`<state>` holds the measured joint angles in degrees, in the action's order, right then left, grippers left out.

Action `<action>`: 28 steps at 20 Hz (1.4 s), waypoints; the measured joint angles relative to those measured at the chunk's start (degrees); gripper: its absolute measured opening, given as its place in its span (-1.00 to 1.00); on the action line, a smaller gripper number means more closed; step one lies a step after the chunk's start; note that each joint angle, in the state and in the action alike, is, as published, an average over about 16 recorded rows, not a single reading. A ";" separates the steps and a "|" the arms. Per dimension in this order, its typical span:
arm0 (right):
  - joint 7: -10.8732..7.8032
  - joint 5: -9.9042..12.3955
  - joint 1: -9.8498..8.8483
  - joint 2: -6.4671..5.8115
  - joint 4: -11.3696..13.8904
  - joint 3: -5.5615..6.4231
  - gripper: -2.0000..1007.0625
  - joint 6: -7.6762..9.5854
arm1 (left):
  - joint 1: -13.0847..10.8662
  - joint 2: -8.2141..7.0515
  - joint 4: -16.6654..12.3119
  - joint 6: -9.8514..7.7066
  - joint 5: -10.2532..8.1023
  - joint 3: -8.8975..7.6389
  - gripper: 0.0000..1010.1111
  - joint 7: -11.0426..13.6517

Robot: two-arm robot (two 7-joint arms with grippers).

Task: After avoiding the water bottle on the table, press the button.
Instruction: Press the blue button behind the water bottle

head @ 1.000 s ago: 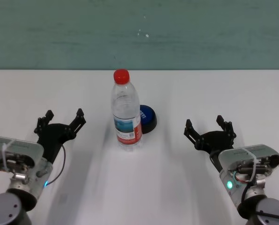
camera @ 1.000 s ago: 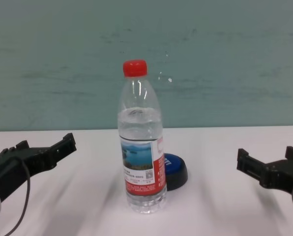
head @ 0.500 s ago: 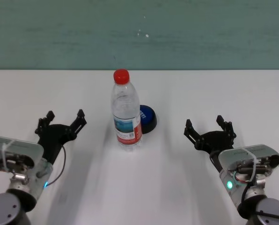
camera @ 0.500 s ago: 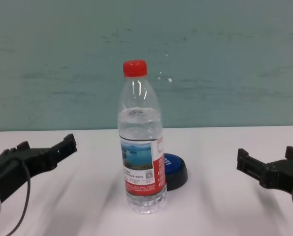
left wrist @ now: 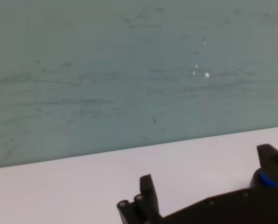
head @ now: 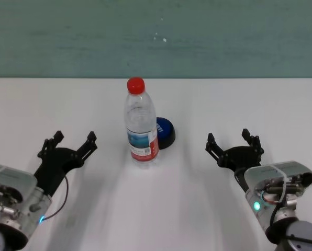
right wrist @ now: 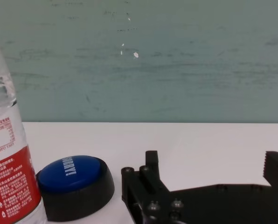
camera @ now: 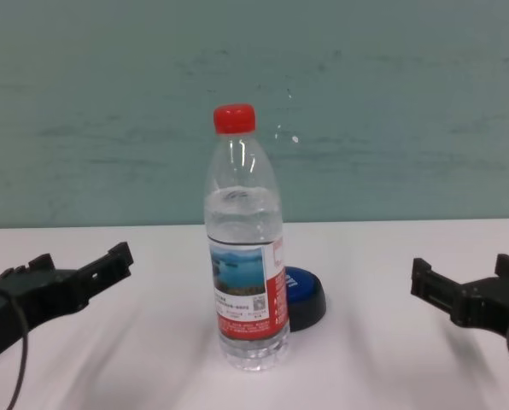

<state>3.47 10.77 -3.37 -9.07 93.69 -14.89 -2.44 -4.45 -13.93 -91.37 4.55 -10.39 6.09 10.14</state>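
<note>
The water bottle (head: 142,125) stands upright at the middle of the white table (head: 156,209), with a red cap and a red-and-white label. The blue button (head: 165,132) on its black base sits just behind the bottle, on its right side. Both also show in the chest view, the bottle (camera: 246,256) and the button (camera: 306,295), and in the right wrist view, the bottle (right wrist: 8,172) and the button (right wrist: 73,179). My left gripper (head: 74,140) is open and empty, left of the bottle. My right gripper (head: 229,138) is open and empty, right of the button.
A teal wall (head: 156,36) runs along the table's far edge. Bare tabletop lies on both sides of the bottle and in front of it. The left wrist view shows only my left gripper (left wrist: 208,168), table, wall and a bit of the blue button.
My left arm has drawn back a little. The right arm, the bottle and the button have not moved.
</note>
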 joint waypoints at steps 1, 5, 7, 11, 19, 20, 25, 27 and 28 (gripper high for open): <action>0.00 0.00 0.00 0.00 0.00 0.00 0.99 0.00 | -0.43 -0.17 -0.41 0.11 -0.18 -0.24 1.00 0.49; 0.00 0.00 0.00 0.00 0.00 0.00 0.99 0.00 | -2.02 -0.81 -1.95 0.54 -0.82 -1.17 1.00 1.98; 0.00 0.00 0.00 0.00 0.00 0.00 0.99 0.00 | -2.69 -1.12 -2.61 0.69 -1.11 -1.56 1.00 2.51; 0.00 0.00 0.00 0.00 0.00 0.00 0.99 0.00 | -3.65 -1.70 -3.54 1.08 -1.64 -2.15 1.00 3.33; 0.00 0.00 0.00 0.00 0.00 0.00 0.99 0.00 | -4.97 -2.99 -4.70 2.26 -2.75 -2.78 1.00 4.88; 0.00 0.00 0.00 0.00 0.00 0.00 0.99 0.00 | -5.13 -3.15 -4.80 2.49 -2.81 -2.81 1.00 5.05; 0.00 0.00 0.00 0.01 0.00 0.00 0.99 0.00 | -6.01 -3.96 -5.36 3.69 -3.00 -2.85 1.00 5.87; 0.00 0.00 0.00 0.00 0.00 0.00 0.99 0.00 | -6.44 -4.28 -5.65 4.21 -2.96 -2.77 1.00 6.17; 0.00 0.00 0.00 0.00 0.00 0.00 0.99 0.00 | -6.66 -4.42 -5.80 4.47 -2.90 -2.71 1.00 6.31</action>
<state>3.47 10.77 -3.37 -9.07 93.69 -14.90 -2.44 -11.12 -18.35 -97.17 9.03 -13.29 3.38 16.45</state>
